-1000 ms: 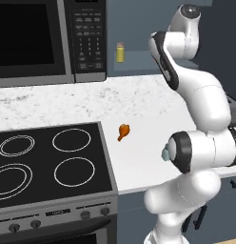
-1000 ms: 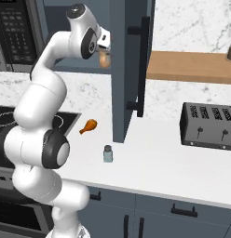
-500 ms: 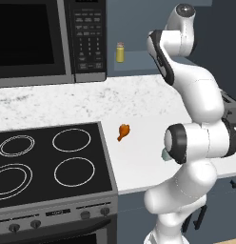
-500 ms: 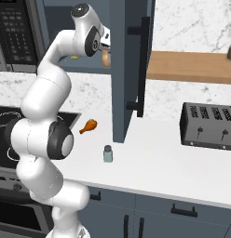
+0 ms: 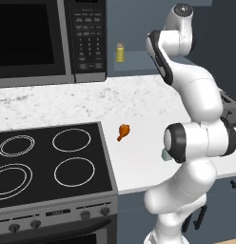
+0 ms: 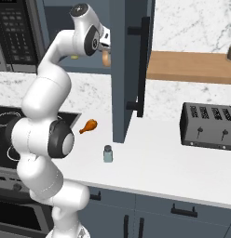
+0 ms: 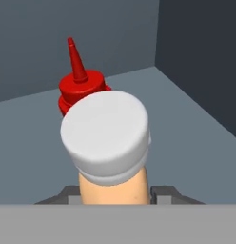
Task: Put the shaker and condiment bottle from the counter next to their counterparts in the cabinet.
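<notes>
Gripping condiment bottle (image 7: 113, 186) in closed hand (image 7: 115, 193), red squeeze bottle (image 7: 79, 86) just behind, cabinet (image 7: 196, 143) floor.

We find no text we can read. The microwave (image 5: 51, 40) keypad carries rows of small pale marks, too blurred to make out as letters or numbers.

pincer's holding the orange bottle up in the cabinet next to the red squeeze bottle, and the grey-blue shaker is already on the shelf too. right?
Not quite: the shaker is on the counter, near the foot of the cabinet, as the right base view shows. The rest stands: the pincer grips the orange bottle beside the red squeeze bottle.
</notes>
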